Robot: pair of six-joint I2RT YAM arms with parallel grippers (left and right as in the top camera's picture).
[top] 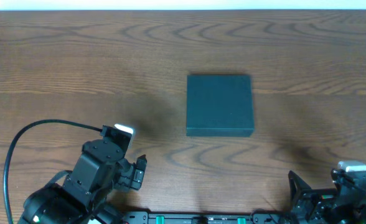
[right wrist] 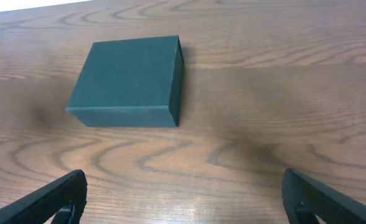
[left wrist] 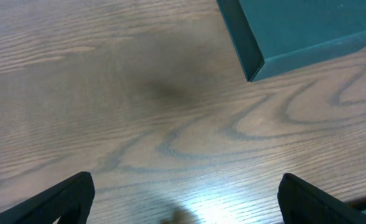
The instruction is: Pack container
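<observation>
The container is a dark teal-green square box, lid closed, lying flat near the middle of the wooden table. It shows at the upper right of the left wrist view and at the upper left of the right wrist view. My left gripper sits at the front left of the table, open and empty, its fingers wide apart in its wrist view. My right gripper sits at the front right, open and empty, its fingers also wide apart. Both grippers are well short of the container.
The wooden table fills the view. A black cable loops from the left arm at the front left. A black rail with green marks runs along the front edge between the arm bases.
</observation>
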